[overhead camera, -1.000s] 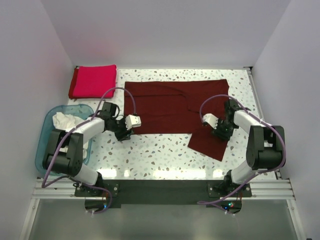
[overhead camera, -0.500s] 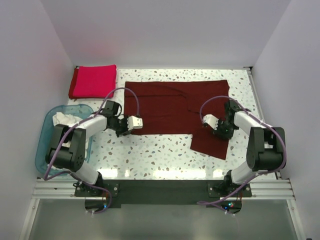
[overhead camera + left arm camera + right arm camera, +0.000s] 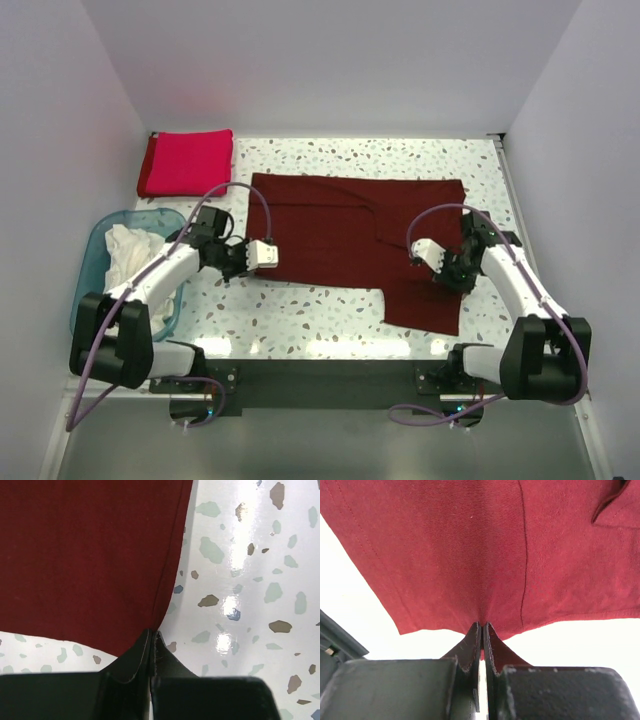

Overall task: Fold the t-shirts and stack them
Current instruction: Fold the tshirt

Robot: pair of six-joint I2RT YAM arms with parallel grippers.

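A dark maroon t-shirt (image 3: 330, 225) lies spread flat across the middle of the speckled table, one part hanging down at the near right. My left gripper (image 3: 258, 268) is at its near-left corner, shut on the hem (image 3: 152, 632). The maroon t-shirt (image 3: 85, 555) fills the upper left of that wrist view. On the shirt's right side my right gripper (image 3: 452, 278) is shut on a pinch of cloth (image 3: 482, 626), and the maroon t-shirt (image 3: 470, 545) stretches away from the jaws. A crimson-red t-shirt (image 3: 187, 160) lies folded at the far left corner.
A translucent blue tub (image 3: 92, 250) stands at the left edge with white t-shirts (image 3: 128, 248) bunched inside. White walls close in the table on the left, back and right. The arm bases and a dark rail (image 3: 320, 375) run along the near edge.
Both grippers have gone from open to shut on the maroon t-shirt. The shirt has been drawn a little toward the near edge and lies flatter; the right arm has swung outward.
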